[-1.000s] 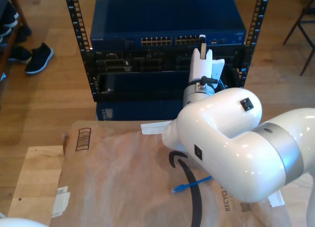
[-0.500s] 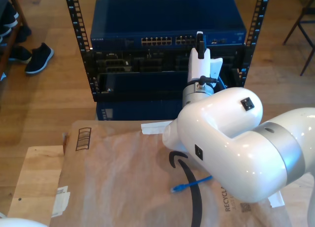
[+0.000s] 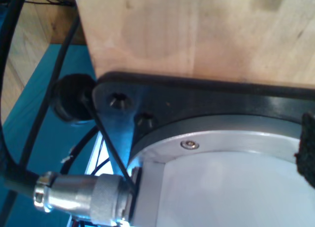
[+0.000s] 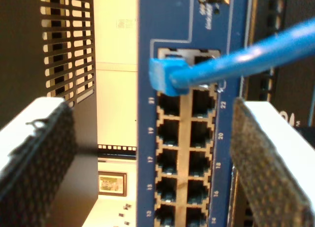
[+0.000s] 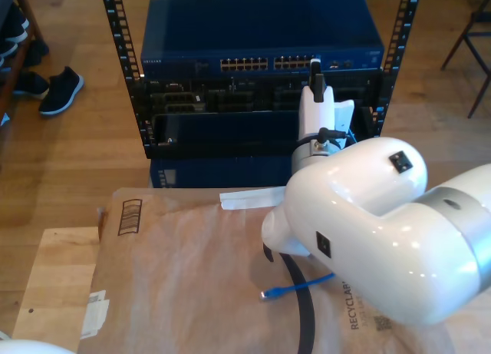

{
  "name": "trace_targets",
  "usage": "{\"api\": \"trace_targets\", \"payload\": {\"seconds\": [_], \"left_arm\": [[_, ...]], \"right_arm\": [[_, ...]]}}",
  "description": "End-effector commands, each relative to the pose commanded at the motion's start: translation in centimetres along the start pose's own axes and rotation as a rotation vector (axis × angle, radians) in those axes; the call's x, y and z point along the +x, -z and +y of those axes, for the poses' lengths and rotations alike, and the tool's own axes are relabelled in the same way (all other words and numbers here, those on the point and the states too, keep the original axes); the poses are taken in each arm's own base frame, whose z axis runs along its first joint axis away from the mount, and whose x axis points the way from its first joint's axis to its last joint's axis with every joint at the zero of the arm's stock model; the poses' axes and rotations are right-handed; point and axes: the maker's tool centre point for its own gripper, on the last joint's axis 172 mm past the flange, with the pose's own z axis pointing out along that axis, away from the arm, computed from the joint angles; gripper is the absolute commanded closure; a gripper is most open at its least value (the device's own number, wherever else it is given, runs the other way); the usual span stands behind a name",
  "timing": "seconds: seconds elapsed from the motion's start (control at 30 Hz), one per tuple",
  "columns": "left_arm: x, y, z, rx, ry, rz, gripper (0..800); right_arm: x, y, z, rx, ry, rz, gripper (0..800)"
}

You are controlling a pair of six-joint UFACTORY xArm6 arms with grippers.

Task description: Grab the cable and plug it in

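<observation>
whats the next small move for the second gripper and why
Probably ease my second gripper straight back. The cable already has its plug end at a port at the end of the switch rows, and the pads stand apart, off it.

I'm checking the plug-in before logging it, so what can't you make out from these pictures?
- Whether the cable plug is seated in the switch: second wrist view, blurred, its blue boot covers the port.
- The cable's middle run: exterior view, hidden behind the white arm.
- Port numbers on the switch: exterior view, too small.
</observation>
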Motion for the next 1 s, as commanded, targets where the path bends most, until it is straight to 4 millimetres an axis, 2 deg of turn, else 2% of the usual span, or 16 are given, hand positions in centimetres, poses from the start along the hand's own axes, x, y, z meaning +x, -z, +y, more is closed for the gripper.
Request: {"api": "trace_targets", "payload": {"seconds": [0.1,0.2,0.27,0.37,0.43,0.53,0.63,0.8,0.9,1.0], "left_arm": [[0.0,0.0,0.0,-0.001,0.001,0.000,1],[0.0,0.0,0.0,-0.001,0.001,0.000,1],[0.0,0.1,0.0,-0.001,0.002,0.001,1],[0.0,0.0,0.0,-0.001,0.001,0.000,1],[0.0,0.0,0.0,-0.001,0.001,0.000,1],[0.0,0.0,0.0,-0.001,0.001,0.000,1],[0.0,0.0,0.0,0.000,0.000,0.000,1],[0.0,0.0,0.0,-0.001,0.001,0.000,1],[0.0,0.1,0.0,-0.001,0.002,0.001,1],[0.0,0.0,0.0,0.000,0.000,0.000,1]], "right_arm": [[0.9,1.6,0.9,-0.077,0.017,-0.018,251],[1.8,3.0,1.6,-0.146,0.027,-0.034,240],[1.9,3.5,1.4,-0.182,0.025,-0.050,240],[1.0,4.3,0.7,-0.222,0.063,-0.125,240],[1.2,4.2,0.6,-0.266,0.088,-0.157,239],[2.9,3.8,0.0,-0.348,0.131,-0.189,237],[5.0,3.3,0.3,-0.423,0.195,-0.209,210],[9.8,5.2,0.8,-0.506,0.340,-0.229,198],[12.2,6.7,1.4,-0.574,0.422,-0.273,126],[14.2,7.5,2.0,-0.642,0.470,-0.310,23]]}}
